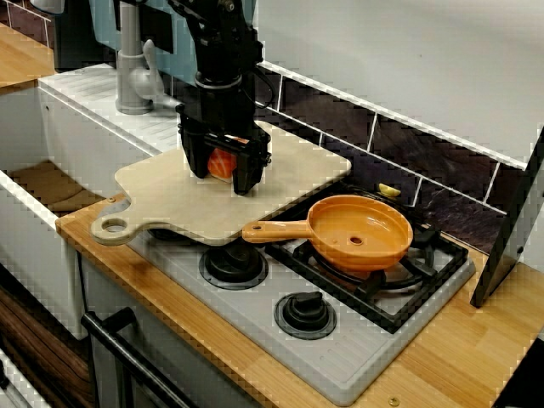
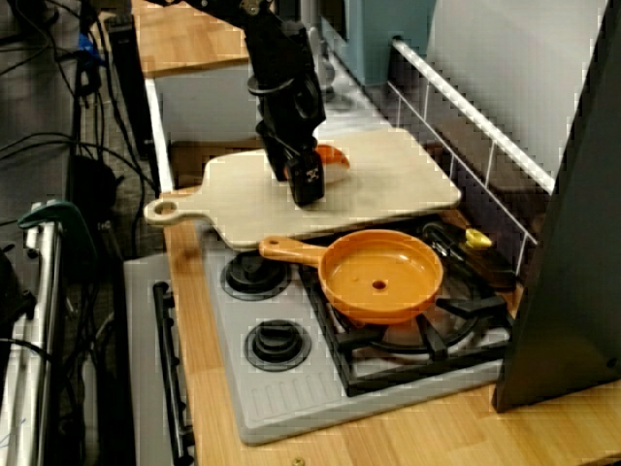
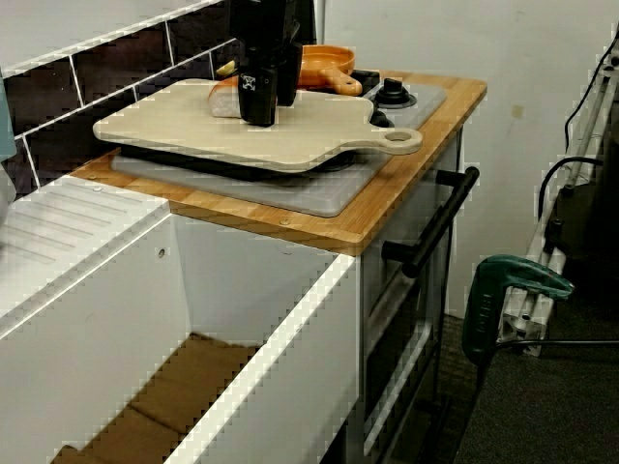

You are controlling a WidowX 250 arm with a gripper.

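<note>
Wood forms the tabletop (image 1: 459, 357), which frames a grey stove (image 1: 255, 336) in the view from the front. Nearest the front edge sit two black knobs (image 1: 304, 314). Just behind them the round handle of a pale board (image 1: 170, 200) points to the left. The board lies flat over the stove's left half and overhangs it towards the sink (image 1: 51, 183). To the right, an orange pan (image 1: 361, 234) rests on the black grate. It is empty, and its handle touches or just overlaps the board's near edge.

Farther back, the black gripper (image 1: 223, 180) comes down vertically onto the middle of the board. Its jaws are closed on a small orange piece (image 1: 222, 163), one on each side with no gap showing. The piece sits at board level, and whether it rests on the wood or hangs just clear cannot be told.

In the view from the side, the piece (image 2: 333, 155) projects out of the jaws towards the tiled wall. Its long axis therefore runs across the line on which the jaws close. The pan lies to the gripper's right and nearer the front, well apart from the piece.

Behind the board stand a grey tap (image 1: 132, 76) and dark tiles (image 1: 442, 161). A small yellow thing (image 1: 388, 189) lies at the foot of the tiles.
</note>
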